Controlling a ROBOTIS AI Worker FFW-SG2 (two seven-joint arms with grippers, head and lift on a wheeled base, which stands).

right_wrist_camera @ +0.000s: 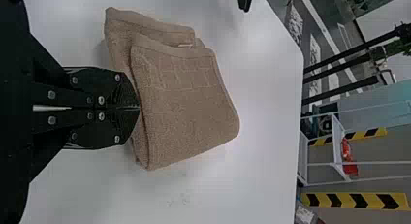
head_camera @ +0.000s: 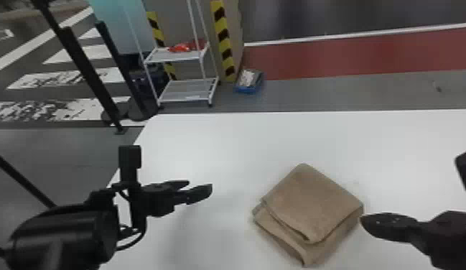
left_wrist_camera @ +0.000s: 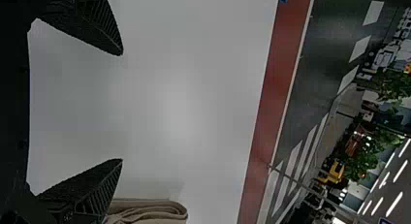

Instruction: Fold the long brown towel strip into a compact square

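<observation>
The brown towel [head_camera: 311, 204] lies on the white table as a layered, roughly square stack, turned cornerwise, its lower layers sticking out on the near left side. In the head view my left gripper [head_camera: 199, 188] is well left of it, above the table; in the left wrist view that gripper [left_wrist_camera: 121, 107] is open and empty, with the towel's folded edge [left_wrist_camera: 150, 212] beyond one finger. My right gripper [head_camera: 364, 219] is at the towel's right corner. The right wrist view has this gripper [right_wrist_camera: 138, 108] with fingers pressed together, tips over the edge of the towel [right_wrist_camera: 184, 103]; no cloth shows between them.
The white table [head_camera: 206, 143] extends beyond the towel, with its left edge near my left arm. Past its far edge stand a white wheeled rack [head_camera: 187, 88], a blue box [head_camera: 249, 80] and dark posts [head_camera: 88, 71] on the floor.
</observation>
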